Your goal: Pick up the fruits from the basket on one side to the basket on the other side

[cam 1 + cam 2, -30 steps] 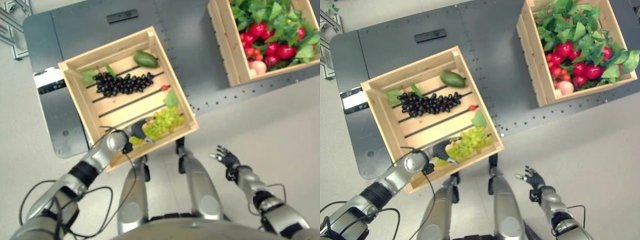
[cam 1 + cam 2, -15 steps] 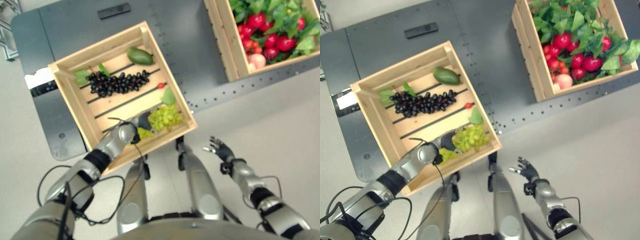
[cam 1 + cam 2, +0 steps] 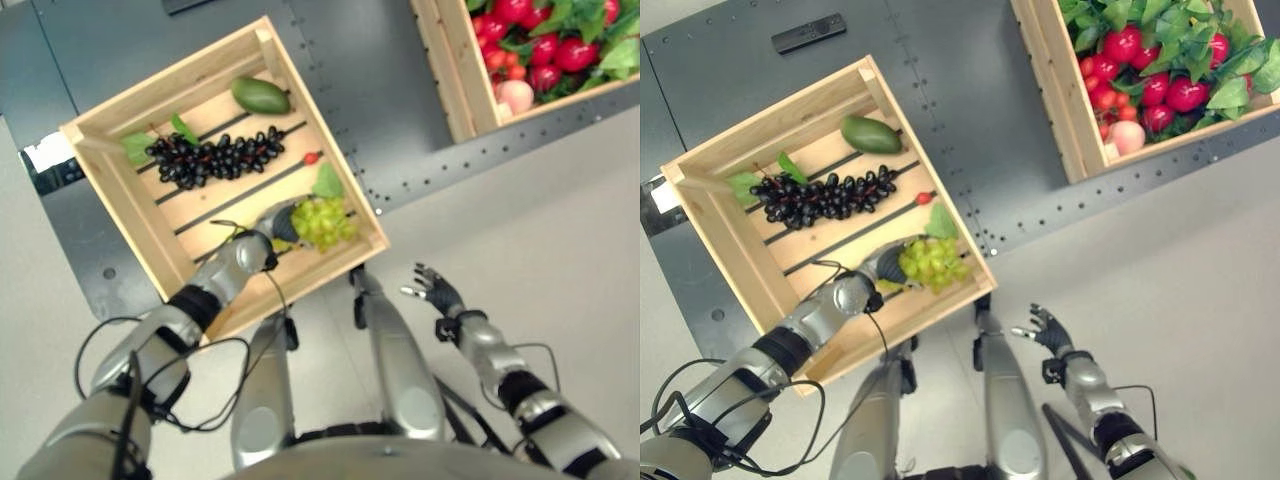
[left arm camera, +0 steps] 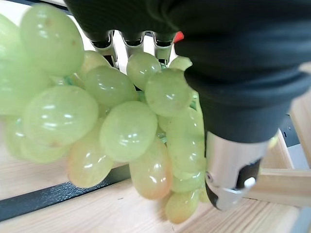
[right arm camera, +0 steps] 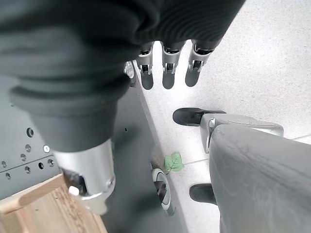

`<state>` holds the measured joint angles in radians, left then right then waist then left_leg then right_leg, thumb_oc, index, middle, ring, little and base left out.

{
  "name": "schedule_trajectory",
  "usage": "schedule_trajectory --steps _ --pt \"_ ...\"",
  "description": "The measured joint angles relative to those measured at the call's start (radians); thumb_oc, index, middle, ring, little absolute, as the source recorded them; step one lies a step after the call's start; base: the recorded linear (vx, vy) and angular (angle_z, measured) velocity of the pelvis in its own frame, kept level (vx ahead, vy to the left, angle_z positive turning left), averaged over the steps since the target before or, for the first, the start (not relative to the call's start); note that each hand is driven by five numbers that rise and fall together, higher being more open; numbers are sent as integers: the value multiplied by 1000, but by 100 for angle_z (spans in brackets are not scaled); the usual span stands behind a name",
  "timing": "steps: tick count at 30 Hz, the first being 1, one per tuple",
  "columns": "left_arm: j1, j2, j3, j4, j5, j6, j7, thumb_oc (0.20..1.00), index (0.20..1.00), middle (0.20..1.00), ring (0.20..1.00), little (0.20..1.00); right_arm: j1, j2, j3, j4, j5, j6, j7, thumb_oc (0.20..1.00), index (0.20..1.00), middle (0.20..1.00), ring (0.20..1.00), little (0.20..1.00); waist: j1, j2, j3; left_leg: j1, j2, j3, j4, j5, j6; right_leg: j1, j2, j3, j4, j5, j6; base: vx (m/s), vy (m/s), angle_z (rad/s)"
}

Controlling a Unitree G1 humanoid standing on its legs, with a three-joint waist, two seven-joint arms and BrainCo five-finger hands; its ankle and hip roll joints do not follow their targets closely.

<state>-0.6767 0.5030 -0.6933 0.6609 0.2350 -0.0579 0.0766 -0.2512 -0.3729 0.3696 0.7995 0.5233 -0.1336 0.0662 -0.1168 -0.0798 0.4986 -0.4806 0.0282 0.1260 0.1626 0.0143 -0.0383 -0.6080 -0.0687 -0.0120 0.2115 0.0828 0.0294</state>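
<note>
pale speckled floor [image 3: 1200,300] lies nearest, and over it, short of the table, the right hand [image 3: 1045,328] hangs with its fingers spread and straight, holding nothing; its wrist view shows a small green leaf [image 5: 172,162] on the floor below. beyond it a dark grey table [image 3: 960,110] with rows of small holes carries two wooden crates. the left crate [image 3: 110,120] sits turned at an angle, one corner toward the robot, and the left hand [image 3: 281,221] reaches in over its near rim to the green grape bunch [image 3: 324,219] in the near corner. from the wrist view the thumb [image 4: 232,170] comes down one side of the bunch and the fingers [image 4: 107,42] show past the other, spread open about the grapes, though the dark cover hides much of them and i cannot tell whether the bunch is off the slats. a green leaf [image 3: 327,182] lies at the bunch's far edge. farther in, a small red fruit [image 3: 311,158] lies by the right wall, and the dark grape bunch [image 3: 212,158] stretches lengthwise across the slats, its leafy stem end toward the left wall. an avocado [image 3: 260,95] lies by the far corner. the right crate [image 3: 1060,110], cut off by the frame, holds red fruits [image 3: 1160,85], a pale peach [image 3: 1129,137] and leaves. a black bar [image 3: 808,33] lies farthest.
</note>
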Motion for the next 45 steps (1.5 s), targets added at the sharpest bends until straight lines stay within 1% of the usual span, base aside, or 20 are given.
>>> schedule_trajectory --steps 2,12,13,14,19,23,25,28,31,37,41,45 --pt "-2 -1 0 0 27 -7 17 1000 1000 1000 1000 1000 0 0 3 -4 3 0 -5 1000 1000 1000 1000 1000 1 -1 0 -15 0 0 9 -1 1 -14 -1 1 8 0 0 0 0 0" --pt "-17 -18 0 -1 27 -19 61 1000 1000 1000 1000 1000 0 1 35 -9 21 -15 -12 1000 1000 1000 1000 1000 20 -10 -2 -56 -2 -3 29 0 3 -49 -4 2 11 3 5 -2 -2 1" --pt "-17 -21 0 0 27 -19 66 896 896 896 896 896 0 2 35 -9 21 -16 -13 1000 1000 1000 1000 1000 22 -13 -3 -58 -4 -3 30 0 3 -50 -6 2 11 3 5 0 0 0" --pt "-18 -23 0 -1 27 -19 69 200 200 200 200 200 0 2 35 -9 21 -17 -13 1000 1000 1000 1000 1000 23 -15 -3 -60 -5 -4 30 0 3 -51 -6 2 11 4 6 0 0 0" --pt "-29 -27 7 0 27 -24 77 200 200 200 200 200 -1 4 35 -9 36 -18 -28 1000 1000 1000 1000 1000 24 -19 -3 -76 -9 -16 37 1 5 -59 -7 2 11 6 9 -5 -3 3" --pt "-58 -27 9 25 26 -22 84 200 200 200 200 200 -1 7 36 -9 48 -18 -31 1000 1000 1000 1000 1000 23 -33 -4 -77 -9 -17 38 1 5 -60 -8 2 10 6 9 0 0 0" --pt "-82 -27 10 54 26 -19 86 200 200 200 200 200 -2 12 37 -9 49 -19 -31 1000 1000 1000 1000 1000 19 -44 -6 -77 -8 -16 38 1 5 -60 -7 2 11 7 10 0 0 0" --pt "-104 -29 10 78 25 -12 86 200 200 200 200 200 -3 16 37 -9 57 -19 -31 1000 1000 1000 1000 1000 4 -54 -4 -80 -9 -16 38 2 1 -60 -7 2 10 8 9 0 0 0" --pt "-104 -32 10 86 24 -12 85 200 200 200 200 200 -3 17 39 -7 59 -19 -31 1000 1000 1000 1000 1000 -3 -55 -4 -78 -9 -17 39 1 0 -58 -7 2 10 13 1 -3 -2 -1" --pt "-107 -40 10 105 18 -12 85 200 200 200 200 200 -10 17 52 -6 60 -19 -31 1000 1000 1000 1000 1000 -4 -55 -4 -73 -9 -17 45 0 0 -52 -6 2 11 14 1 0 0 0" --pt "-107 -46 10 110 11 3 85 200 200 200 200 200 -11 17 58 3 60 -19 -30 1000 1000 1000 1000 1000 -4 -56 -5 -71 -8 -17 51 -1 -1 -48 -5 2 11 13 4 0 0 0" --pt "-86 -45 19 91 -35 6 72 200 200 200 200 200 -14 17 58 17 60 -19 -28 1000 1000 1000 1000 1000 -2 -57 -5 -68 -6 -20 57 0 -1 -41 -5 0 11 15 2 0 0 0"
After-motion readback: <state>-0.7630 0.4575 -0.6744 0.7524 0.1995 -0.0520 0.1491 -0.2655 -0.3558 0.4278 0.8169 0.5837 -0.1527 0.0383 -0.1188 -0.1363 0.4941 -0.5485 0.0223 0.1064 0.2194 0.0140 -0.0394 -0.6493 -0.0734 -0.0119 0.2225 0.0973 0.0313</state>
